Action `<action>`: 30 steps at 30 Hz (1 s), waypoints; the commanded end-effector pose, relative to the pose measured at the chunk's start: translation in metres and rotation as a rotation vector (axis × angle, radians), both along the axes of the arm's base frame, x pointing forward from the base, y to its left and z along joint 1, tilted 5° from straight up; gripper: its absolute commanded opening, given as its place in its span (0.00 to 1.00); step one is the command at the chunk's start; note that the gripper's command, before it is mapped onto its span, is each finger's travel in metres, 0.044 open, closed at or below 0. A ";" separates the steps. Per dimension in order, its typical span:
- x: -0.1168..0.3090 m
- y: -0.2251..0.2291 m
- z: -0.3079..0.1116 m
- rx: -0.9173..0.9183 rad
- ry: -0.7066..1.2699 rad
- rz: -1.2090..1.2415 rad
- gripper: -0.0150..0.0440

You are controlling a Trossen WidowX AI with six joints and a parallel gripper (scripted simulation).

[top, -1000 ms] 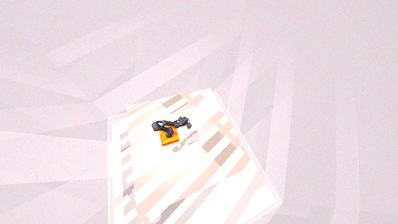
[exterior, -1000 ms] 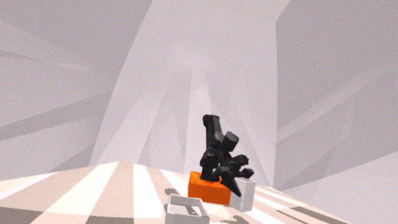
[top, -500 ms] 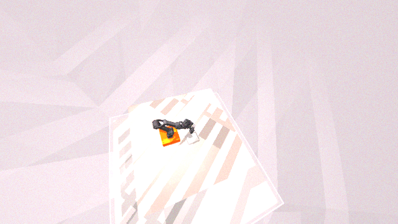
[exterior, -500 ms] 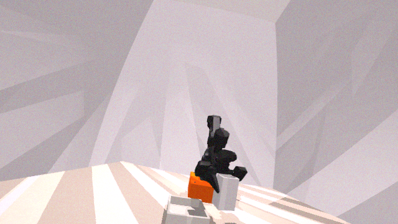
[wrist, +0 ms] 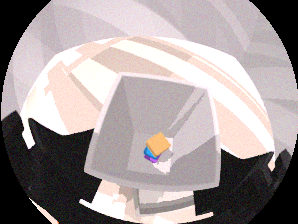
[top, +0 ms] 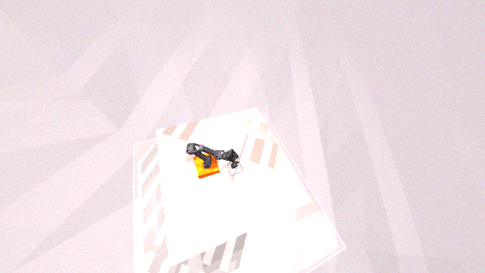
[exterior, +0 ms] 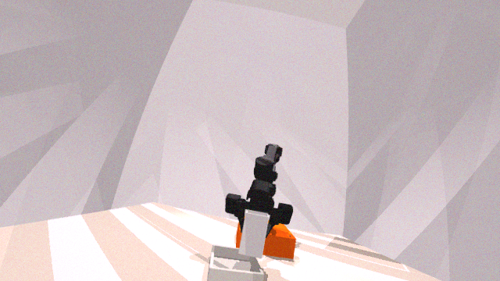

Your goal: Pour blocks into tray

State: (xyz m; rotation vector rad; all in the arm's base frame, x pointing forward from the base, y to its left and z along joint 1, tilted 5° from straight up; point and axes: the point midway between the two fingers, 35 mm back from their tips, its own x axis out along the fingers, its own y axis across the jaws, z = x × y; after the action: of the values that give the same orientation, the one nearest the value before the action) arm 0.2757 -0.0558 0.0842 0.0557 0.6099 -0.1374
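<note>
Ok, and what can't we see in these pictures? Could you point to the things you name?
- Exterior view: the small blocks, hidden by the walls of the tall light-grey box-shaped cup [exterior: 255,234] [wrist: 107,130].
- Exterior view: the front of the shallow grey square tray [top: 236,174] [exterior: 236,273], cut off by the bottom edge.
- Wrist view: most of the purple block [wrist: 151,159], covered by the blue and orange ones.

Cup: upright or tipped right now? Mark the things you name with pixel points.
Upright, or nearly so: in the exterior view the cup [exterior: 255,234] [wrist: 107,135] stands tall, its rim at the top, above the tray [top: 236,174] [exterior: 236,274].
</note>
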 end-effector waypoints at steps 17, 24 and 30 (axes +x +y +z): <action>-0.004 -0.042 0.006 0.130 -0.038 -0.273 0.25; -0.003 -0.043 0.005 0.253 -0.066 -0.360 0.25; -0.002 -0.043 0.004 0.359 -0.091 -0.434 0.25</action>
State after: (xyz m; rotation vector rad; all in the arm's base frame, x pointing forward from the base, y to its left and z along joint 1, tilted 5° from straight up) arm 0.2726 -0.0979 0.0896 0.4809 0.5280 -0.4204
